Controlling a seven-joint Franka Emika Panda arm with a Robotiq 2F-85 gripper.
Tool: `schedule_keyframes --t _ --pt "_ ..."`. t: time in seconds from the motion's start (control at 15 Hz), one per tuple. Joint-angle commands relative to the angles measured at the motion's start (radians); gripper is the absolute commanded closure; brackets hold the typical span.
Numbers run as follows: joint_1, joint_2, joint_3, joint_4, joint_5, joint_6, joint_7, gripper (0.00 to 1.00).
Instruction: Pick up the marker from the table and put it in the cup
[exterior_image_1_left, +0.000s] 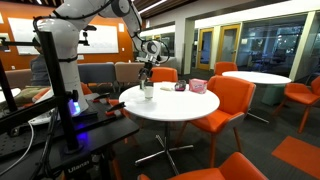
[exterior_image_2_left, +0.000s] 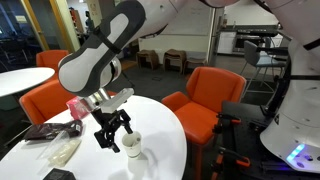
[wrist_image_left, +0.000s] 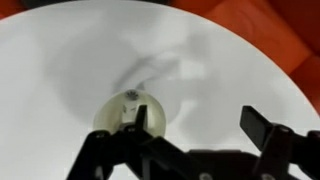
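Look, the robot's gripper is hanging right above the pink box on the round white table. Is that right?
Not quite. The gripper hangs just above the cup, not the pink box, which stands apart from it on the same round white table. An exterior view shows this, and in the wrist view the cup lies right below the open fingers.

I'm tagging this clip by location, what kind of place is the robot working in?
Probably an office lounge or campus common area: round white tables, orange chairs around them, and glass-walled rooms behind.
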Motion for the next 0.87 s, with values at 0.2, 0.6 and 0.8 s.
schedule_keyframes --t 0.2,0.6,0.8 --pt "0.078 -0.23 -0.03 -0.277 -0.191 0.225 0.017 0.0" --pt "0.092 -0.402 -0.021 -0.479 -0.3 0.367 0.042 0.0" --pt "0.102 -0.469 -0.027 -0.564 -0.393 0.448 0.089 0.0"
